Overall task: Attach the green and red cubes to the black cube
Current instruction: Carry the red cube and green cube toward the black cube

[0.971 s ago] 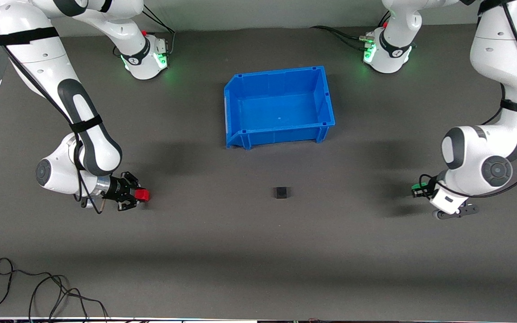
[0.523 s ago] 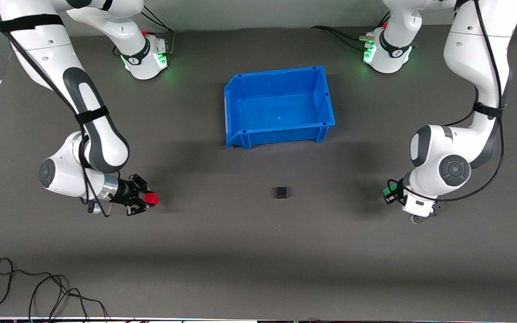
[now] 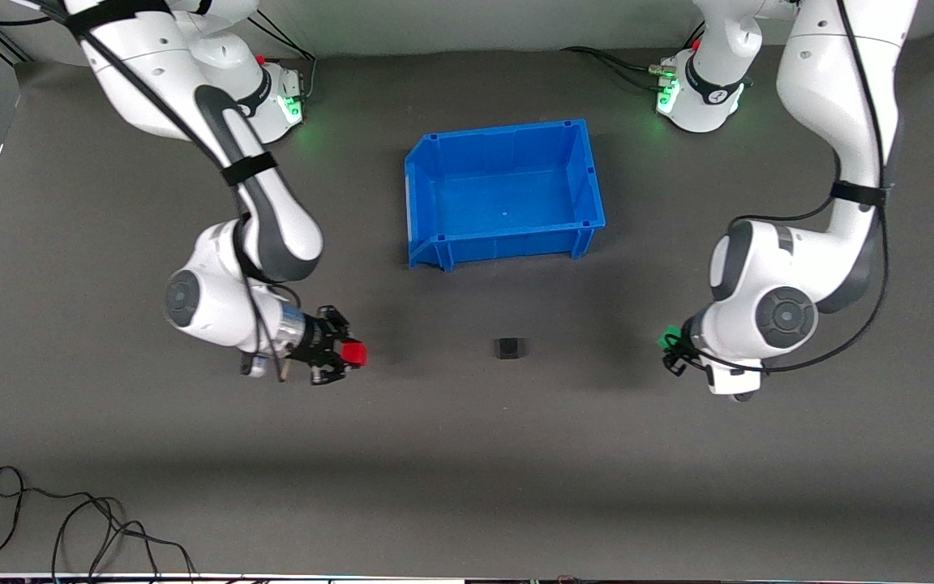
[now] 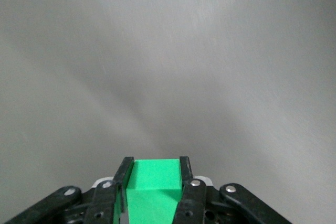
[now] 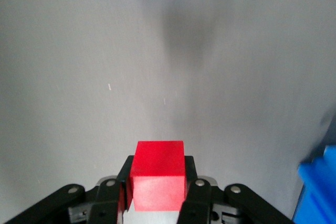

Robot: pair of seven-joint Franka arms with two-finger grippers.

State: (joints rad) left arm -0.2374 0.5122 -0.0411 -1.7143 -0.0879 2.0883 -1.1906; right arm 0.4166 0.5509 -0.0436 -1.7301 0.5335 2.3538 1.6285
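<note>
Holding a red cube [image 3: 355,353] in the right end effector [image 3: 348,357], fingers [image 5: 188,182] clamped on both sides of it, up in the air over bare desk [image 3: 467,454] toward the right arm's end. Same story from the right wrist view: red cube [image 5: 157,174] pinched snug between the two black fingers, grey desk surface underneath, and a sliver of blue bin [image 5: 317,192] creeping in at the edge.

Gripping the green cube [image 3: 666,337] on the other end, left end effector [image 3: 671,347] over the desk toward the left arm's end. Mostly tucked under the big white wrist in the front view, so only a bit of green showing there. Much clearer from the left wrist view: green cube [image 4: 153,187] squeezed between the fingers [image 4: 185,179], plain grey desk below.

Sitting on the desk between the two end effectors, well apart from both: the black cube [image 3: 508,348], flat on the surface, touching nothing. Nearer to the front camera than the blue bin [image 3: 434,154], which stands between the two arm bases with an open top.

Also lying near the front edge toward the right arm's end: a loose black cable [image 3: 70,527].
</note>
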